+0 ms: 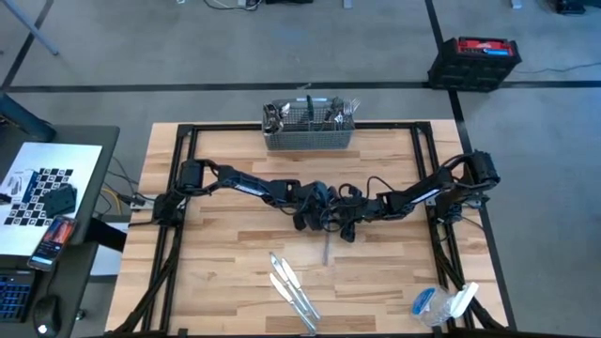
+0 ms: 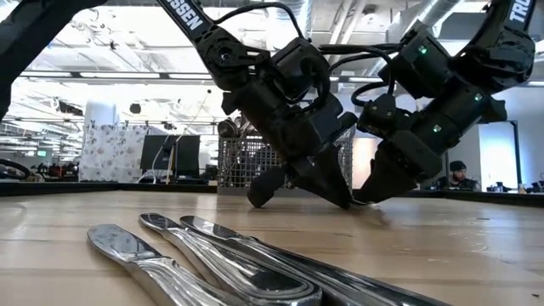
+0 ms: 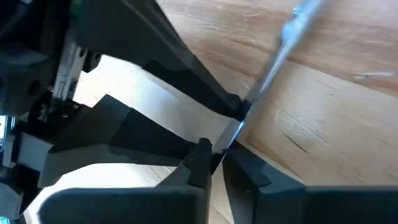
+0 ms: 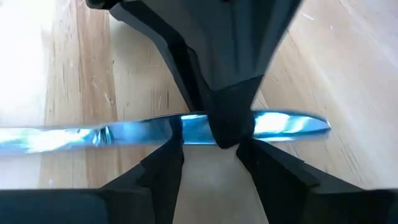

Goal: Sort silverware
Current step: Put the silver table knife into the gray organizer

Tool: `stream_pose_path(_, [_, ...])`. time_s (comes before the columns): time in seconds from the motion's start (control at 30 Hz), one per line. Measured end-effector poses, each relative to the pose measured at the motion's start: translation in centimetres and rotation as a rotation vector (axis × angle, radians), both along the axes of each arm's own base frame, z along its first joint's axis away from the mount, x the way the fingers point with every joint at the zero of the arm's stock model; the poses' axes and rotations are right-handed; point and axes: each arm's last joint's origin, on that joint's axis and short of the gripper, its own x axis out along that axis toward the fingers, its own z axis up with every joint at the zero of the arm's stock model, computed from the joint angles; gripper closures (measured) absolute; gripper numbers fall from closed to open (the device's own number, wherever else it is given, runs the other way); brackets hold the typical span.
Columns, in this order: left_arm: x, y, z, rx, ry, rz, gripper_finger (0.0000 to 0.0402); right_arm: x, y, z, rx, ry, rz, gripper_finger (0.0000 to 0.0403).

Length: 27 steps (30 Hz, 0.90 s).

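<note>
Mid-table, my left gripper [image 3: 217, 149] pinched one knife, my right gripper [image 4: 211, 149] still part open around it, mid-handoff I judged; next, the right should close and the left release so the right could lay it beside the sorted knives [image 1: 293, 289]

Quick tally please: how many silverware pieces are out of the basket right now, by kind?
Knives laid together near the table's front edge: 3
Knife mid-table, where the left gripper and right gripper meet: 1
Total outside the basket: 4
</note>
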Motion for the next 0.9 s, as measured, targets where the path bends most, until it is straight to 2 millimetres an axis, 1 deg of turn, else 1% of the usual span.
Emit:
stream_pose_path(0.1, [-0.1, -0.5, 0.0, -0.014, 0.012, 0.042, 0.0396, 0.0, 0.2, 0.1, 0.002, -0.002, 0.004, 0.0237])
stream_pose_path(0.23, [-0.3, -1.2, 1.4, -0.091, 0.005, 0.207, 0.0399, -0.3, 0.4, 1.3, 0.003, -0.014, 0.009, 0.0237])
stream_pose_path(0.33, [-0.8, -1.4, 3.2, -0.213, -0.004, 0.372, 0.04, -1.2, 0.3, 2.7, 0.012, -0.001, 0.0, 0.0237])
stream_pose_path(0.43, [-1.7, -1.4, 5.5, -0.324, 0.004, 0.513, 0.0399, -2.1, 0.2, 4.9, 0.043, -0.031, -0.03, 0.0237])
stream_pose_path(0.5, [-1.8, -1.4, 7.1, -0.386, -0.04, 0.577, 0.0399, -2.8, 0.4, 6.1, 0.071, -0.047, -0.041, 0.0237])
stream_pose_path(0.6, [-2.2, -1.4, 10.0, -0.46, -0.108, 0.638, 0.0399, -3.5, 0.8, 8.3, 0.115, -0.144, -0.033, 0.0237])
stream_pose_path(0.67, [-2.4, -1.3, 11.0, -0.503, -0.137, 0.678, 0.0399, -3.6, 1.2, 9.3, 0.133, -0.207, -0.016, 0.0237])
stream_pose_path(0.73, [-2.5, -1.3, 11.3, -0.534, -0.146, 0.708, 0.04, -3.6, 1.5, 9.4, 0.129, -0.215, 0.005, 0.0238])
stream_pose_path(0.8, [-2.5, -1.2, 11.5, -0.553, -0.156, 0.725, 0.04, -3.4, 1.7, 8.7, 0.115, -0.177, 0.017, 0.0242])
stream_pose_path(0.9, [-2.5, -1.5, 11.7, -0.578, -0.163, 0.74, 0.04, -2.9, 1.4, 7.6, 0.076, -0.142, -0.013, 0.0252])
